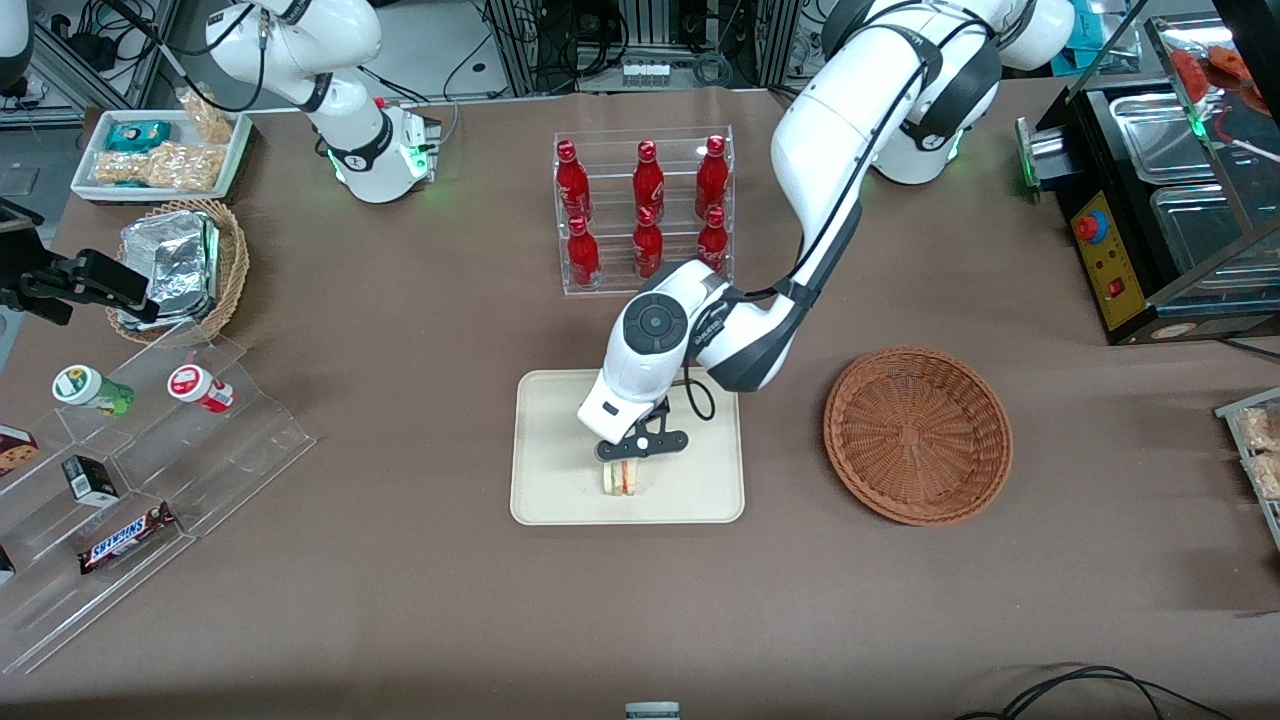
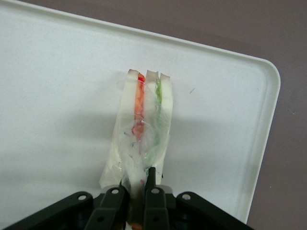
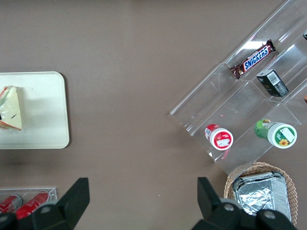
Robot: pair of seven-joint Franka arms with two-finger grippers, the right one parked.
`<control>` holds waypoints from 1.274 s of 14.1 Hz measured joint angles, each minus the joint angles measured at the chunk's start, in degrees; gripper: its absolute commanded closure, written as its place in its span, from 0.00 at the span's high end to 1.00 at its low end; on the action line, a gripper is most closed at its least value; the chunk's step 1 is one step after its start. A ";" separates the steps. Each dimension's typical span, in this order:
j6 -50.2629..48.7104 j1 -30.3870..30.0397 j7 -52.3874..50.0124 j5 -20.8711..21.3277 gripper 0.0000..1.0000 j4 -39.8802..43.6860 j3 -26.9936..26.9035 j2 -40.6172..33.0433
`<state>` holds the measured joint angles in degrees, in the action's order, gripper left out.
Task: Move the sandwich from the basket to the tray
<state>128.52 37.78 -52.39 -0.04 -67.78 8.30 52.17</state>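
**Sandwich held on the tray**

Pinching the sandwich (image 2: 143,127) by its narrow end, the hand (image 1: 628,462) hangs low over the tray (image 1: 545,480), its fingers (image 2: 152,178) pressed against the clear wrap. The sandwich stands on edge directly beneath the hand, orange-red and green layers showing, its base apparently on the tray. The basket (image 1: 918,435) sits on the brown surface (image 1: 400,600) well apart from the hand, toward the working arm's end.
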 measured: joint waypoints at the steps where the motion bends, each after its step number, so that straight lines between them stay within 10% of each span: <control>1: 1.01 0.00 -0.15 -0.02 1.00 -0.34 0.00 0.19; 7: 4.72 0.18 -5.13 0.01 1.00 -1.86 0.07 -1.40; 18: -31.50 -8.51 3.43 4.24 1.00 -10.57 -5.96 -27.29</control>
<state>97.03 29.27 -48.96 4.19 -78.35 2.34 24.88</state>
